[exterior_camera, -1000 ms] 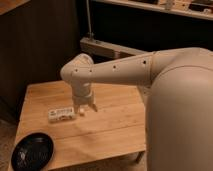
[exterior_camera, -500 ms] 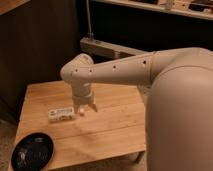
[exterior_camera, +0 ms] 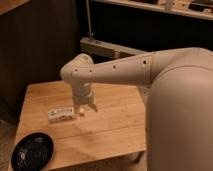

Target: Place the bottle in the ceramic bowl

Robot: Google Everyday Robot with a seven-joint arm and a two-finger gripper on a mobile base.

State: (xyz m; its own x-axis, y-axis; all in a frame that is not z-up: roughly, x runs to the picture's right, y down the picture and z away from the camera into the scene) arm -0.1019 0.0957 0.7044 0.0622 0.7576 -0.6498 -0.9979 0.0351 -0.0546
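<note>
A large white robot arm reaches from the right foreground over a light wooden table (exterior_camera: 115,127). Its gripper (exterior_camera: 87,110) points straight down and hangs well above the tabletop. The jaws stand apart, well open, with nothing between them, so the gripper holds nothing. The bottle (exterior_camera: 61,114), small, white and oblong with a pale printed label, lies flat on its side on the wood below and to one side of the jaws, outside the gap and apparently not touching either finger. The ceramic bowl (exterior_camera: 32,151), shallow, round and glossy black, sits well apart from the jaws, past the bottle and nearer the camera, by the table's front corner. Nothing can be seen in the bowl; only a faint speckled sheen shows inside it. The bottle is therefore not yet picked up, and the placing has not begun. From here, the likely trouble is alignment: because the bottle lies to one side of the open jaws, a straight descent would probably close on air or press a finger onto it. A sideways nudge could also roll or skid the smooth bottle away. Later, a release off centre over so shallow a bowl might let it slide out over the low rim.
</note>
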